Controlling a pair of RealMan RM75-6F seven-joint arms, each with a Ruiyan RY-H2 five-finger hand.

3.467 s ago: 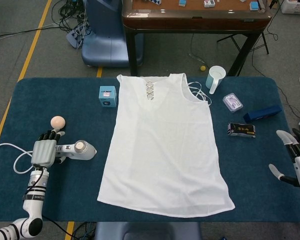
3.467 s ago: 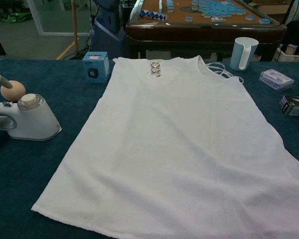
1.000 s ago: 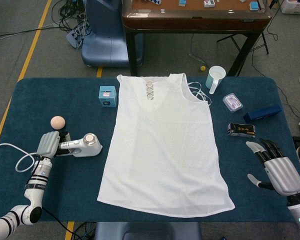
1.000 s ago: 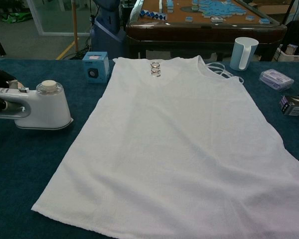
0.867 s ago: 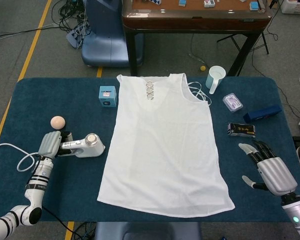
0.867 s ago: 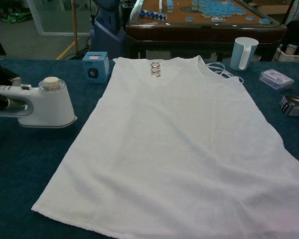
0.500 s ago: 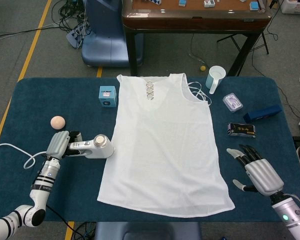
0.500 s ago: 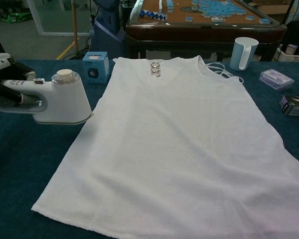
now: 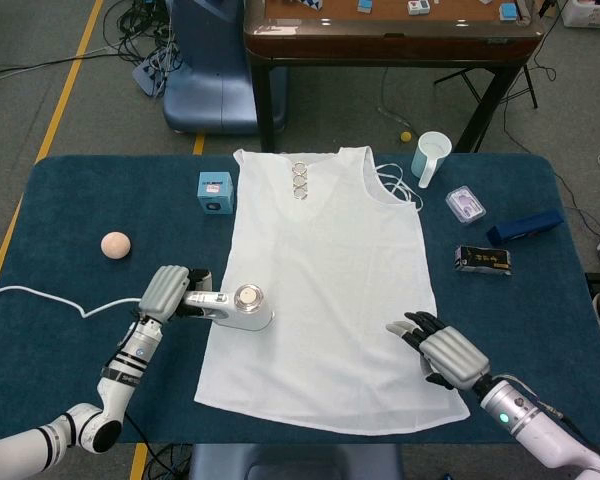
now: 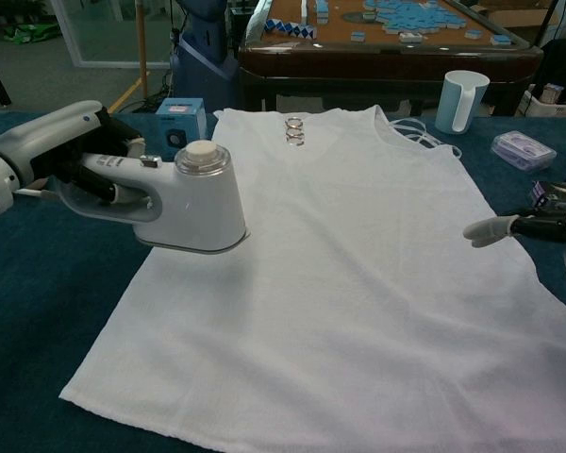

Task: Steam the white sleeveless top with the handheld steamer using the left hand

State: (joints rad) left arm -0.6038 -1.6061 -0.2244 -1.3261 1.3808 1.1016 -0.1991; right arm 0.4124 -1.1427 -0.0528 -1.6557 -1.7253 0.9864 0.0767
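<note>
The white sleeveless top [image 9: 325, 290] [image 10: 349, 264] lies flat in the middle of the blue table, neckline to the far side. My left hand [image 9: 167, 291] [image 10: 57, 142] grips the handle of the white handheld steamer [image 9: 238, 306] [image 10: 184, 198], whose head sits over the top's left edge. Its white cord [image 9: 50, 298] trails off to the left. My right hand [image 9: 448, 358] [image 10: 538, 231] hovers over the top's lower right edge, fingers spread and holding nothing.
A small blue box [image 9: 215, 191] and a peach ball [image 9: 115, 244] sit left of the top. To the right stand a pale blue cup [image 9: 430, 156], a clear case [image 9: 465, 205], a dark packet [image 9: 483, 260] and a blue bar [image 9: 525, 226]. A wooden table [image 9: 390, 35] stands behind.
My left hand has carried the steamer rightward from the bare table onto the top's left edge. My right hand has moved left from the table's right edge over the top's lower right side.
</note>
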